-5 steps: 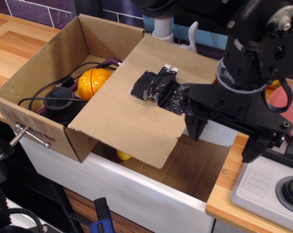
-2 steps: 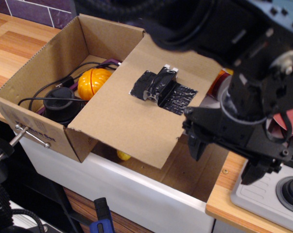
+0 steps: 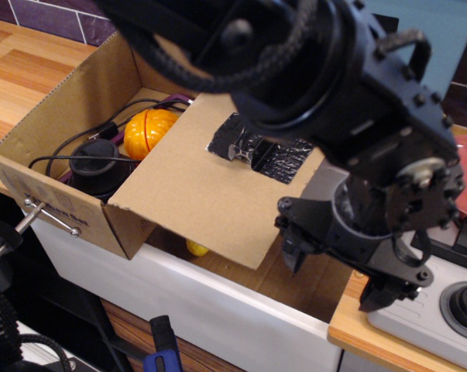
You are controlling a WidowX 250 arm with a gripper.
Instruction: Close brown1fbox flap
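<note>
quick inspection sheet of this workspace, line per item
surface: wooden counter around a white sink
job's things: brown cardboard box sits over the sink, its flap partly lowered, left part of the box open; black tape patch on the flap
clutter: orange round toy and a black round object inside the box
grippers: gripper hangs past the flap's right edge, fingers apart, holding nothing
cables: black cable inside the box
surroundings: purple tiled wall; grey stove at right
</note>
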